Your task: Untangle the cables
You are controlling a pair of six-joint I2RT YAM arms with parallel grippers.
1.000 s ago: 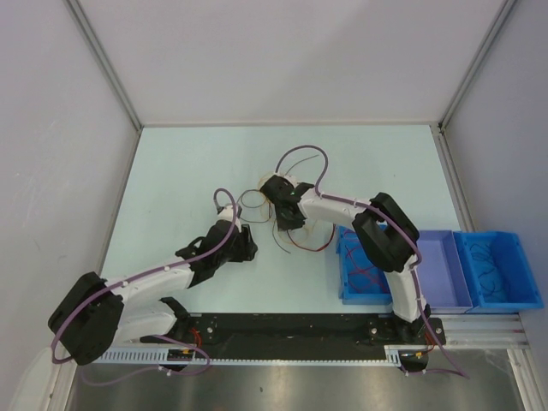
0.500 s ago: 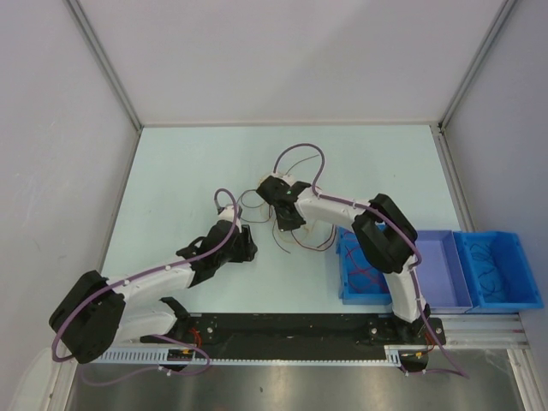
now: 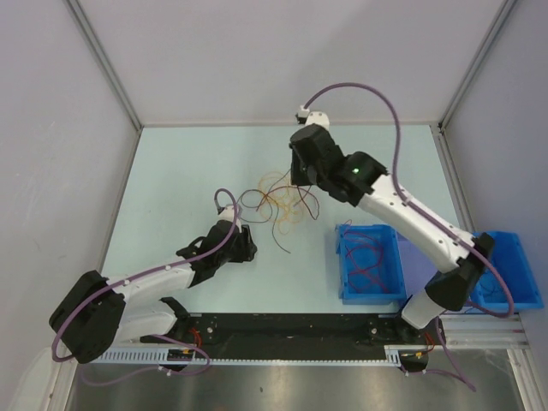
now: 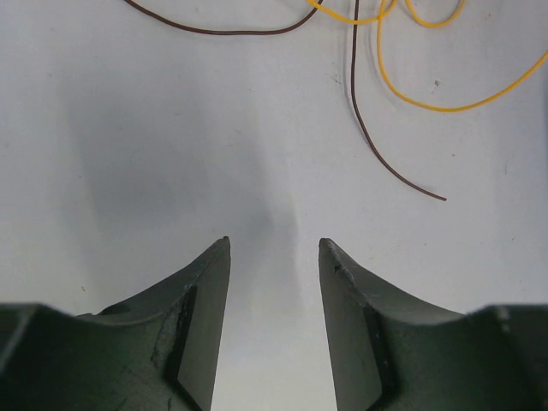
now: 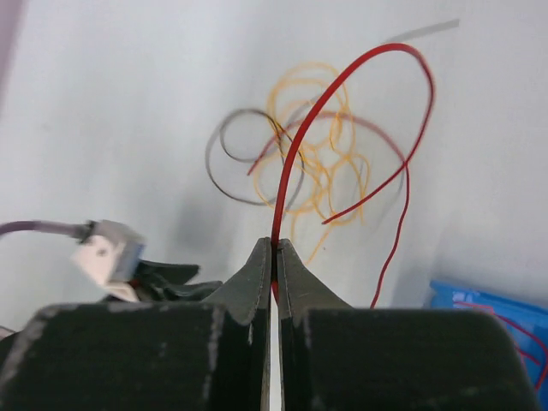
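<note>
Jaws on the right gripper [image 5: 274, 248] are pinched shut on a red wire [image 5: 295, 154]. It arcs up out of them toward the top of the wrist view, then curls back down the right side. The rest of the cables [image 3: 282, 203] lie beyond it on the table [image 3: 188, 171], a loose yellow-and-dark tangle mid-frame in the top view. So the red one's long run points from the jaws toward that pile.

My guess is it needs pulling clear, then goes to the blue bin [image 3: 370, 282] at lower right. The right arm is stretched far out, wrist up off the table. The left gripper [image 4: 274, 247] sits low, jaws apart on nothing, with a brown wire [image 4: 368, 128] end just ahead at upper right.
</note>
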